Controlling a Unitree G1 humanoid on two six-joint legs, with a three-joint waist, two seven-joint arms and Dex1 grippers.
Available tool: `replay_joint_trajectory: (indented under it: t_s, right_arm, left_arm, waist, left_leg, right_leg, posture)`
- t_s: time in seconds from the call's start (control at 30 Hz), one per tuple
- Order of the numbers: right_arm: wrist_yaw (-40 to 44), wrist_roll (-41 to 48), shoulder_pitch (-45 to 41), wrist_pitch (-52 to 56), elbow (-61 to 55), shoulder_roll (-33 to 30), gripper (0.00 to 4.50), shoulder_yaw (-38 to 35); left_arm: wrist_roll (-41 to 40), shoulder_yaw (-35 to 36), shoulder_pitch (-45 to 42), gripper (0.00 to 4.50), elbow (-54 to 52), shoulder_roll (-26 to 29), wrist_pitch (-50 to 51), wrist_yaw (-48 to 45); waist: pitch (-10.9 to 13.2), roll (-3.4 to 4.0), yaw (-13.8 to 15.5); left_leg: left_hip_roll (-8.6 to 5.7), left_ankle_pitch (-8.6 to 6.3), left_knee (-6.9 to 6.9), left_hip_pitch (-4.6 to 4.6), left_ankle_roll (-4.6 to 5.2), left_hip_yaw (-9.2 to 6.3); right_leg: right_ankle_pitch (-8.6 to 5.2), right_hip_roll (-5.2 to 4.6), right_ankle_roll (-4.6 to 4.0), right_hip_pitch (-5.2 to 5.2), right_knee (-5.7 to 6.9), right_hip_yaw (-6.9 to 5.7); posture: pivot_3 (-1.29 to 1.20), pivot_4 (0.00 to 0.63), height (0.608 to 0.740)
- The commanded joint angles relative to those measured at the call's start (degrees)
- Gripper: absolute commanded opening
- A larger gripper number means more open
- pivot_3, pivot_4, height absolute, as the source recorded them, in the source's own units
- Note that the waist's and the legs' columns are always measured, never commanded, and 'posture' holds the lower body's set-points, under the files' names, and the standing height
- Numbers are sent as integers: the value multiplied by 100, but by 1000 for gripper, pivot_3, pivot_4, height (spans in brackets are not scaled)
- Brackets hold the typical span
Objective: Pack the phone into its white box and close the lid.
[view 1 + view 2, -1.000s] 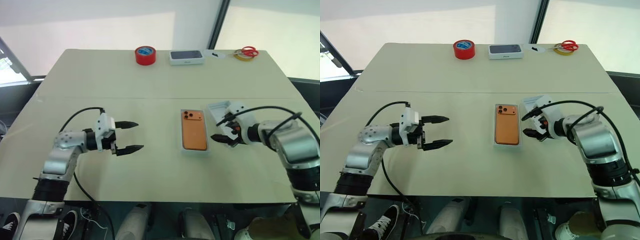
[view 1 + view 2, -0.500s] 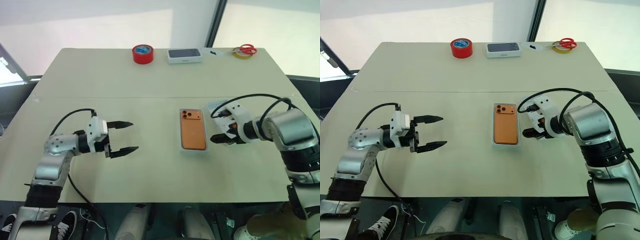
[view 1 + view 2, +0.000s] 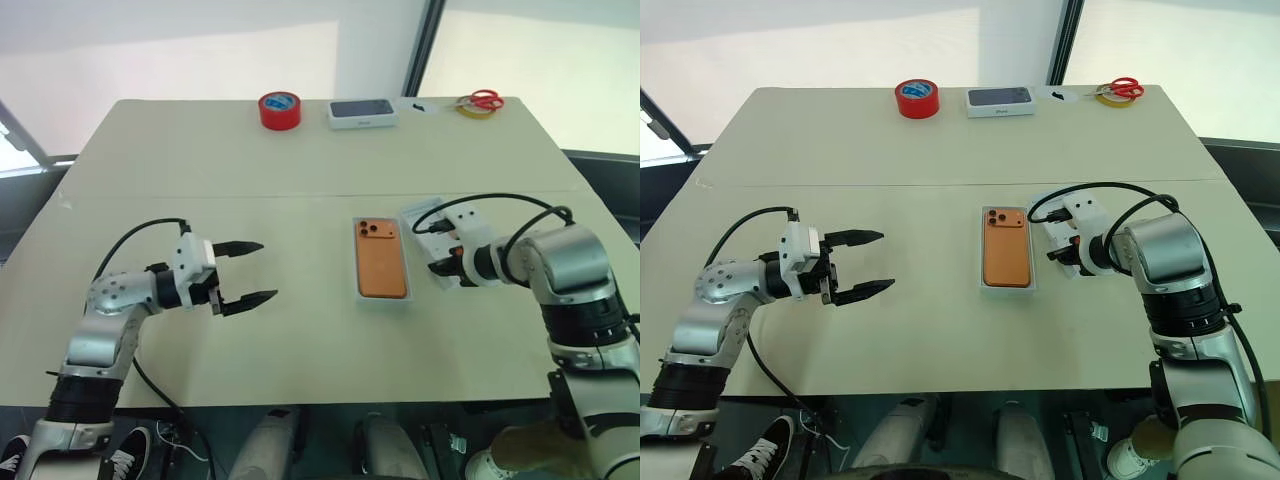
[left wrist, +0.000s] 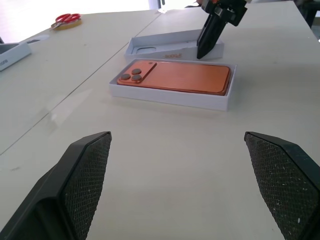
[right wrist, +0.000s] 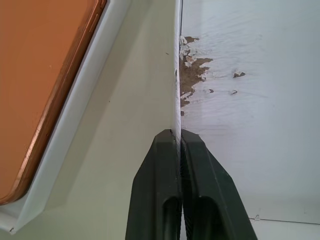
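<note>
Right gripper [image 5: 178,145] has closed onto the lid's [image 3: 425,218] wall since a second ago; left gripper [image 3: 247,272] has stayed spread.

The right fingers, apart a second ago, now pinch the thin near wall of the lid, one finger inside and one outside. The lid sits just beside the white box [image 4: 220,100], at its 3 o'clock, and the phone [image 3: 380,257] lies camera-side up inside that box. The lid looks like light, stiff cardboard with a slick finish, so an edge pinch probably holds, though the wall may flex and its inner floor seems scuffed. The counts are one phone, one box, one lid, plus one red tape roll [image 3: 279,109] at 12 o'clock, one dark-topped box [image 3: 362,113] and scissors [image 3: 486,99], though the far items are small.
</note>
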Motion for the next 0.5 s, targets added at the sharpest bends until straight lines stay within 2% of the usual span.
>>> replay_joint_trajectory:
  t_s: [0.03,0.17,0.23,0.33,0.4,0.43,0.5]
  right_arm:
    - [-343,-109,-269,-227,431,248,60,-581]
    - [-508,78,-545,-690,465,744,60,-1371]
    - [-563,379,-690,-772,373,1268,60,-2077]
    - [-476,539,-628,-1507,151,1500,60,-2190]
    - [-798,1011,-1008,-1128,284,2200,60,-3208]
    - [-820,1256,-1059,-972,170,2483,60,-3415]
    - [-1134,1587,-1512,-108,33,3534,60,-4718]
  left_arm:
    - [-95,83,-175,4500,-99,-36,63,162]
    - [-125,77,-228,4500,-49,-129,192,306]
    - [-127,94,-260,4500,-39,-189,230,409]
    - [-134,91,-300,4500,-24,-242,303,486]
    - [-151,84,-322,4500,-43,-283,357,561]
    - [-156,78,-330,4500,-52,-308,386,608]
    - [-184,66,-354,4500,-72,-376,488,721]
  waist:
    - [0,0,0]
    - [4,6,-2]
    - [4,6,-19]
    - [6,9,-16]
    - [7,11,-13]
    - [7,11,-11]
    - [7,11,-15]
  left_leg:
    - [0,0,1,0,0,0]
    - [0,2,-1,-2,-1,3]
    - [0,8,-3,-4,4,3]
    - [3,14,-5,-3,1,0]
    - [3,15,-4,-3,-1,2]
    - [3,15,-3,-2,-1,2]
    - [3,16,-4,-2,-2,1]
  right_leg:
    - [0,0,0,0,0,0]
    - [1,2,2,-8,6,5]
    - [2,3,3,-11,6,6]
    - [2,7,3,-12,12,5]
    - [2,7,3,-12,14,6]
    - [2,8,3,-11,15,6]
    - [2,10,3,-13,18,7]
  posture:
    - [0,150,736]
    - [0,150,736]
    - [0,150,736]
    - [0,150,736]
    - [0,150,736]
    - [0,150,736]
    - [0,150,736]
